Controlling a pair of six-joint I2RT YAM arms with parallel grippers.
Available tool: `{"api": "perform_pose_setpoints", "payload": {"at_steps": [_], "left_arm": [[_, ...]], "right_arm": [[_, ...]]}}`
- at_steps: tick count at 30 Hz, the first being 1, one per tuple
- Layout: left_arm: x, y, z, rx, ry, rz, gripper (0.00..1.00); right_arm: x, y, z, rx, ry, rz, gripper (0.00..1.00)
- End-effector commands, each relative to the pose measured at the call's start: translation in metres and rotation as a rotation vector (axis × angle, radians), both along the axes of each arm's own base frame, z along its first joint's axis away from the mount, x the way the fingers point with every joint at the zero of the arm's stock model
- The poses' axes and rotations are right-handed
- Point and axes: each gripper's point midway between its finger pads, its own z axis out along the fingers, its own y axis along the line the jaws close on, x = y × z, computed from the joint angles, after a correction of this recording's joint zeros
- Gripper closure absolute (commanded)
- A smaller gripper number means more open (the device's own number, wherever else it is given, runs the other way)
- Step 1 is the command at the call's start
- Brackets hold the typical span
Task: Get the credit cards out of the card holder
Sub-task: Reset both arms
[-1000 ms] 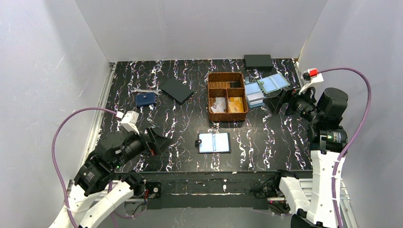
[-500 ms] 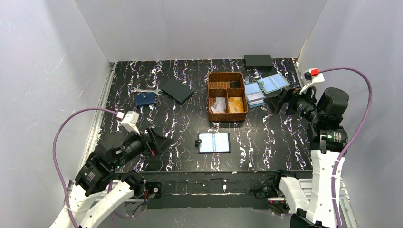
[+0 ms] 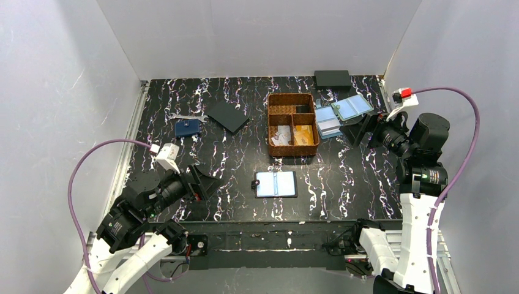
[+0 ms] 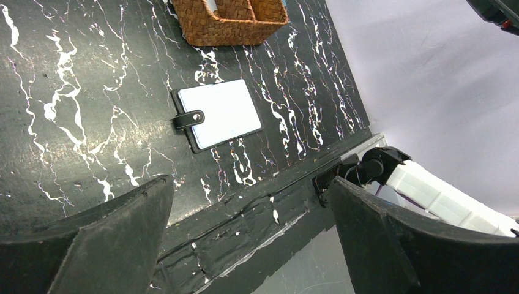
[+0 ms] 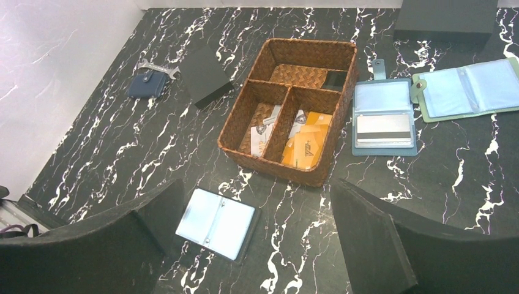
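Observation:
The card holder (image 3: 275, 184) lies open flat near the table's front middle, with pale blue sleeves, a black rim and a snap tab on its left. It also shows in the left wrist view (image 4: 217, 114) and the right wrist view (image 5: 215, 223). Orange-gold credit cards (image 3: 304, 135) (image 5: 309, 141) lie in the front right compartment of a wicker basket. My left gripper (image 3: 207, 181) (image 4: 248, 184) hovers open to the left of the holder, holding nothing. My right gripper (image 3: 362, 128) (image 5: 257, 184) hangs open at the right, above the table, also holding nothing.
The wicker basket (image 3: 270, 122) stands behind the holder, with white paper scraps (image 3: 282, 135) in it. Right of it lie two open pale blue holders (image 3: 327, 122) (image 3: 352, 107). A navy wallet (image 3: 187, 127), a flat black square (image 3: 227, 116) and a black box (image 3: 332, 78) lie further back.

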Motion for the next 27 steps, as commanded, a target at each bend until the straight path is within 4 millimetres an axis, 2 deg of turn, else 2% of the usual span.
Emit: {"api": "perform_pose_setpoints", "payload": {"at_steps": [1,27], "left_arm": [[0.0002,-0.0014,-0.0017,0.0,-0.005,-0.009,0.02],[0.0002,-0.0007,-0.0089,0.01,0.003,-0.007,0.02]], "right_arm": [[-0.0006,0.0003,0.0205,0.008,-0.064,-0.002,0.02],[0.0003,-0.0004,0.0187,0.026,-0.055,-0.008,0.02]]}}
